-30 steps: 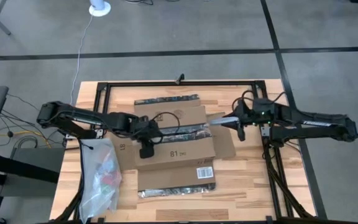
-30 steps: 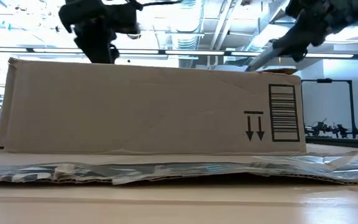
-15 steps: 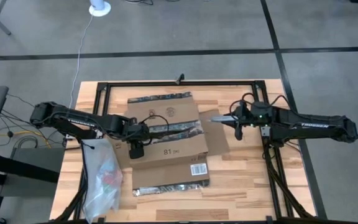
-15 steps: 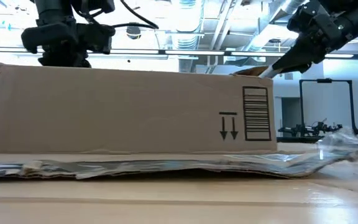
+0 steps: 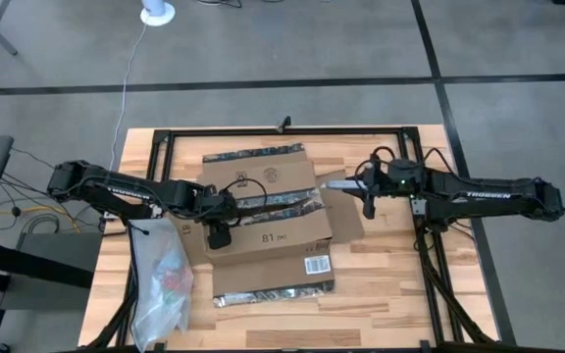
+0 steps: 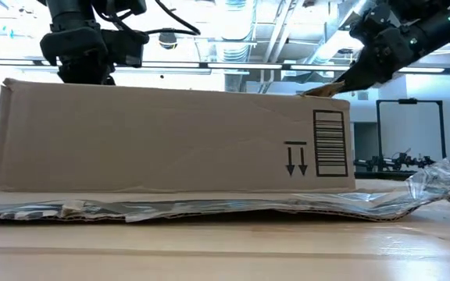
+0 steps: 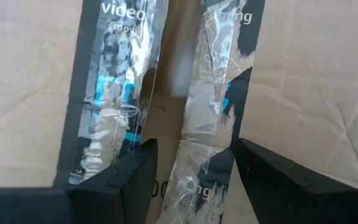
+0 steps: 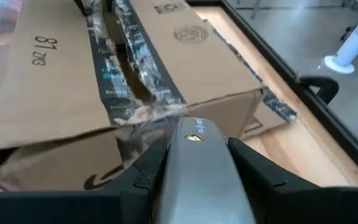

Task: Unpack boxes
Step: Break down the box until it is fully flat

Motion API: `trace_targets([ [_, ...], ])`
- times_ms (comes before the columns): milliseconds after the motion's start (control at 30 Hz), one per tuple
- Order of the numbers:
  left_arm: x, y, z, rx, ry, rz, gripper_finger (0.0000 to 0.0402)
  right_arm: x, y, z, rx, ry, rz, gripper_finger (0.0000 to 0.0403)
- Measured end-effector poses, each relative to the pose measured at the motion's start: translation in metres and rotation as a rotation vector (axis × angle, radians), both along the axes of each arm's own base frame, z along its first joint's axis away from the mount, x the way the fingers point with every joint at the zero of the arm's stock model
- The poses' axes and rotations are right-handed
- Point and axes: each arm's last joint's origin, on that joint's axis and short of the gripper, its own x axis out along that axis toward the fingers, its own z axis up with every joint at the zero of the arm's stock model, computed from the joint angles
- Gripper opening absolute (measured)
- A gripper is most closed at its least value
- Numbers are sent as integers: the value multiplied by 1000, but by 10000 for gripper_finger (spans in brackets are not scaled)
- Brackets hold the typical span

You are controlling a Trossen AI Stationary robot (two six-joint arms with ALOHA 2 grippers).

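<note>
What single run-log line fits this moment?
cardboard box: tape seam split, flaps down | left gripper: open, on seam | right gripper: shut on silver tool, at box end

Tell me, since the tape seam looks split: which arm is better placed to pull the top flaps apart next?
Probably the left. The left gripper sits on top of the cardboard box, open fingers straddling the split tape seam. The right gripper is at the box's end, shut on a silver tool.
</note>
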Motion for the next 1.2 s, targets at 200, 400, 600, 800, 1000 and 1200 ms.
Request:
trace_targets([
  [200, 0, -2, 0, -15, -6, 25, 200, -2, -1, -17, 39, -19, 18, 116],
  [400, 0, -2, 0, -22, -3, 24, 200, -2, 7, -31, 96, -92, 33, 116],
  [600, 2, -2, 6, -18, -7, 9, 200, 0, 12, -35, 76, -45, 76, 116],
  [800, 7, -3, 22, -24, -52, 10, 200, 2, 16, -26, 14, 21, 137, 116],
  [1000, 19, -4, 51, -48, -172, 23, 200, 12, 16, -18, -38, 146, 188, 116],
  [1200, 36, -11, 75, -152, -257, 11, 200, 32, 18, -15, -110, 225, 262, 116],
])
